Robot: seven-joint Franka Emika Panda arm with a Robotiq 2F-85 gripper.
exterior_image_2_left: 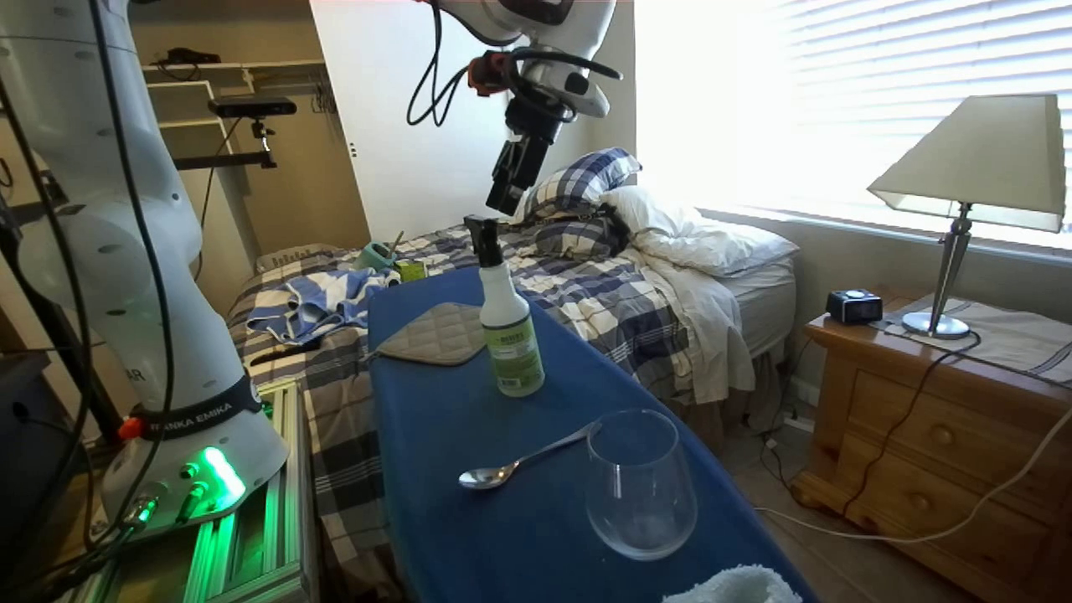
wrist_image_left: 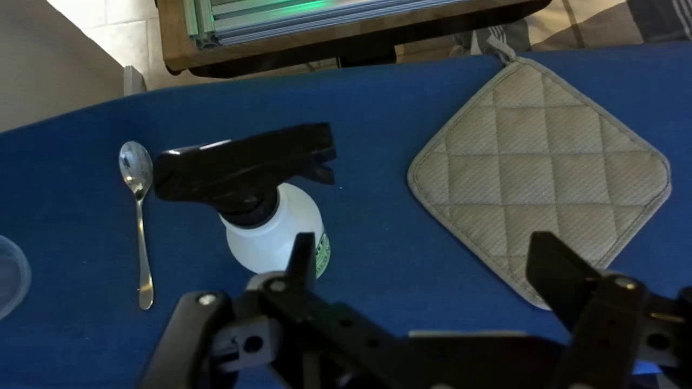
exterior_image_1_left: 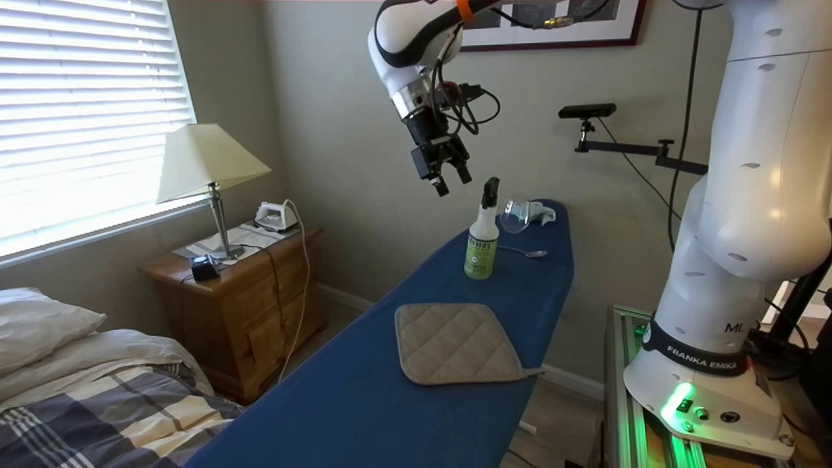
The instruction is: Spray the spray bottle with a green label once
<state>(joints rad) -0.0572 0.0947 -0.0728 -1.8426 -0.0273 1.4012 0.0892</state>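
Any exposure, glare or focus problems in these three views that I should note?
In both exterior views, the window blinds blow out toward white, and a green status light glows on the robot base; in the wrist view, the jaws look dark and slightly soft, the black spray head shows little detail beyond a pale glint, and green light tints the metal rail.

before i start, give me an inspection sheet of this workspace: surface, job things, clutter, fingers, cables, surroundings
Surface: blue ironing board, tapered at one end.
Job's things: green-labelled spray bottle, upright on the board.
Clutter: spoon, clear glass, quilted potholder and white cloth, all on the board.
Fingers: open, holding nothing, apart from the bottle.
Cables: black cables looped at the robot's wrist; pale cord hanging by the nightstand.
Surroundings: plaid-covered bed, lamp and iron on the nightstand, window blinds.
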